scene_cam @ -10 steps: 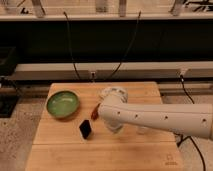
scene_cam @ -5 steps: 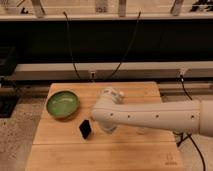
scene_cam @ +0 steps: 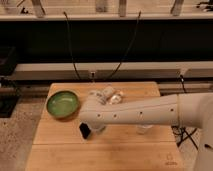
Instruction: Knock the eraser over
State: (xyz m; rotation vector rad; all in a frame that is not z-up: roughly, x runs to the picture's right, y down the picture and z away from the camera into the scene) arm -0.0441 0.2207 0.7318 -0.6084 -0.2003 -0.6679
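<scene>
The eraser (scene_cam: 84, 131) is a small black block standing on the wooden table (scene_cam: 60, 150), in front of and to the right of the green bowl (scene_cam: 63, 104). My white arm reaches in from the right, and its rounded end (scene_cam: 97, 116) hangs just above and to the right of the eraser. The gripper (scene_cam: 97, 130) shows only as a grey shape under the arm, close beside the eraser's right side. I cannot tell whether it touches the eraser.
A white cup (scene_cam: 107, 92) and a clear plastic bottle (scene_cam: 118, 97) lie behind the arm near the table's back edge. A clear object (scene_cam: 144, 130) sits under the forearm. Black cables hang behind the table. The floor drops away at left.
The arm has swung left and lower, its end now close over the eraser. It covers the small red object seen earlier. The eraser stands about where it was.
</scene>
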